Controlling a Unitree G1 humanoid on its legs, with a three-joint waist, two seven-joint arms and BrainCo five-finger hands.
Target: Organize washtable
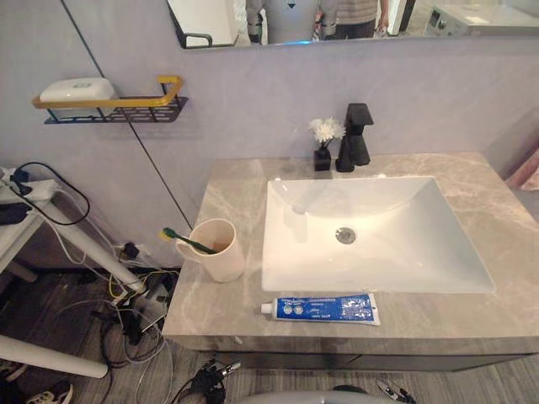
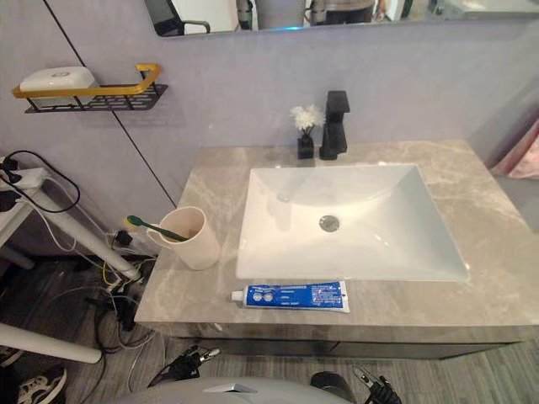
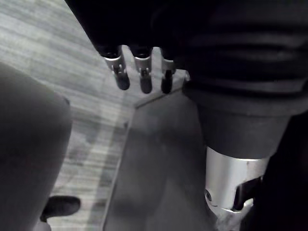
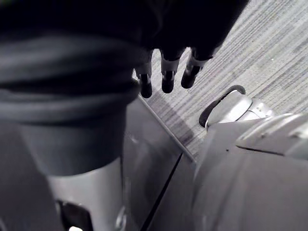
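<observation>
- Grey marble washtable (image 1: 223,189) fills the centre and right of the head view; its front edge crosses the lower frame; its right end is cut off
- White sink (image 1: 396,252) takes most of the top; bare stone strips remain to its left and front
- Beige cup (image 1: 221,252) stands centre-left near the left edge; a green toothbrush (image 1: 187,241) leans in it, lower end hidden inside
- Blue toothpaste tube (image 1: 324,308) lies flat, lower centre, between sink and front edge
- Left hand (image 3: 143,72) and right hand (image 4: 167,72) hang over the floor; fingers straight, slightly apart, holding nothing
</observation>
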